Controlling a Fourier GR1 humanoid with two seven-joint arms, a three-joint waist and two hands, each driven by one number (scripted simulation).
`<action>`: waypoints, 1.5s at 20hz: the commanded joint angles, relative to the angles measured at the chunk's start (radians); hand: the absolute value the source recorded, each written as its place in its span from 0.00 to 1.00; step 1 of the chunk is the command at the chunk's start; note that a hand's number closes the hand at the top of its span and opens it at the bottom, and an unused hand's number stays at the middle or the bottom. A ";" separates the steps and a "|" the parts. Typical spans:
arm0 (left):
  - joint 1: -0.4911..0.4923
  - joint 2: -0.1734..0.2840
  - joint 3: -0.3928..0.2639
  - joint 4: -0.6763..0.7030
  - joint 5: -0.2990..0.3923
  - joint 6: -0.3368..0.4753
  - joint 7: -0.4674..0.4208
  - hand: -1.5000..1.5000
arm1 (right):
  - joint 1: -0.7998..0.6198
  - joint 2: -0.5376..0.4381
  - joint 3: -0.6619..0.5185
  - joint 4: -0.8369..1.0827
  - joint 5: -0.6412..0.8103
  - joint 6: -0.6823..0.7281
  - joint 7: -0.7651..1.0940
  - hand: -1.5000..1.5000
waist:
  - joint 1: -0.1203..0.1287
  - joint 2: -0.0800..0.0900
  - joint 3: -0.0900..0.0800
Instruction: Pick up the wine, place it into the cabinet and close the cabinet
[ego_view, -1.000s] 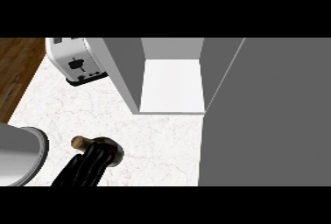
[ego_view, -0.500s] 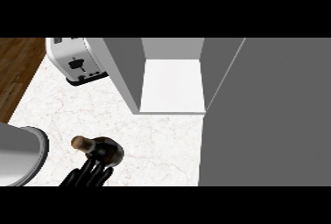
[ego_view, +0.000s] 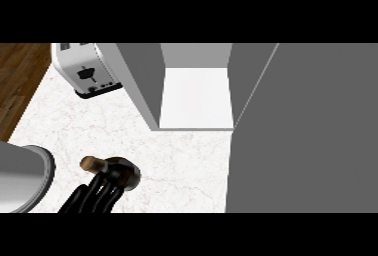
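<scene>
The wine bottle (ego_view: 120, 172) stands on the marble counter (ego_view: 96, 125) at the lower left, seen from above as a dark round body with a brown cork (ego_view: 92, 163). My left hand (ego_view: 92, 195) comes in from the lower edge just below it. Its fingers are straight and their tips reach the bottle's near side without curling round it. The cabinet (ego_view: 196, 97) stands open at the top centre with a bare white shelf inside. Its grey door (ego_view: 310, 130) is swung wide and fills the right side. My right hand does not show.
A white toaster (ego_view: 85, 72) stands at the back left beside the cabinet's side wall. A large grey round vessel (ego_view: 18, 175) sits at the left edge close to the bottle. Brown wood (ego_view: 18, 80) shows beyond the counter's left edge.
My left hand lay over the bottle a second ago and has drawn back toward the lower edge. The bottle has stayed in place.
</scene>
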 joint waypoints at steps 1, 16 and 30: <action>-0.001 -0.013 -0.027 -0.192 0.036 0.046 0.081 0.00 | 0.022 -0.024 -0.049 -0.082 -0.041 0.015 0.024 0.00 | -0.001 0.000 0.001; -0.060 0.022 0.282 -0.161 0.197 0.018 0.133 0.00 | 0.016 -0.023 -0.033 -0.157 -0.026 -0.022 0.093 0.00 | -0.005 -0.001 0.000; -0.187 0.045 0.541 0.207 0.380 -0.133 0.092 0.00 | -0.014 -0.019 -0.043 -0.219 -0.038 -0.045 0.172 0.00 | -0.007 0.001 -0.001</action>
